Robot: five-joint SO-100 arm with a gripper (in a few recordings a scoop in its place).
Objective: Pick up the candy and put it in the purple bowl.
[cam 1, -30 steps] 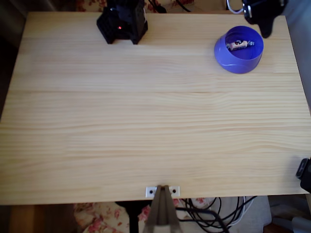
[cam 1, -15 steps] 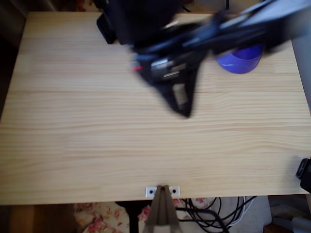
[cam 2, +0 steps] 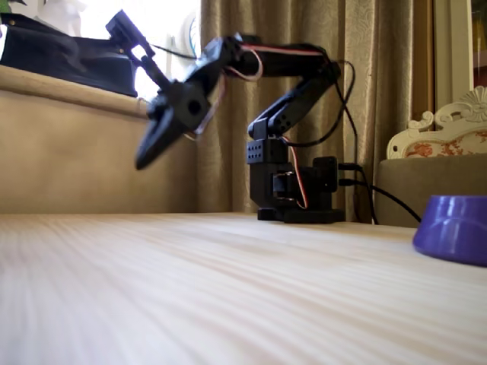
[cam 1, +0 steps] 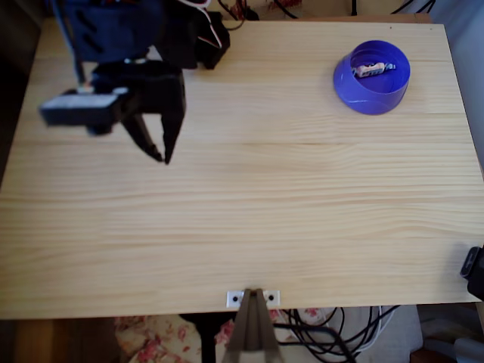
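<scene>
Swinging away from the purple bowl (cam 1: 372,78), the black arm has gone from the middle of the surface (cam 1: 242,227) over to its far left side in the overhead view. Its claw (cam 1: 161,155) hangs in the air, holding nothing, with its two fingers nearly closed. The candy (cam 1: 372,69) lies inside the purple bowl, well apart from the claw.

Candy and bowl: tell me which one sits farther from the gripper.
Neither clearly: the candy lies inside the purple bowl, both far right of the gripper in the overhead view.
</scene>
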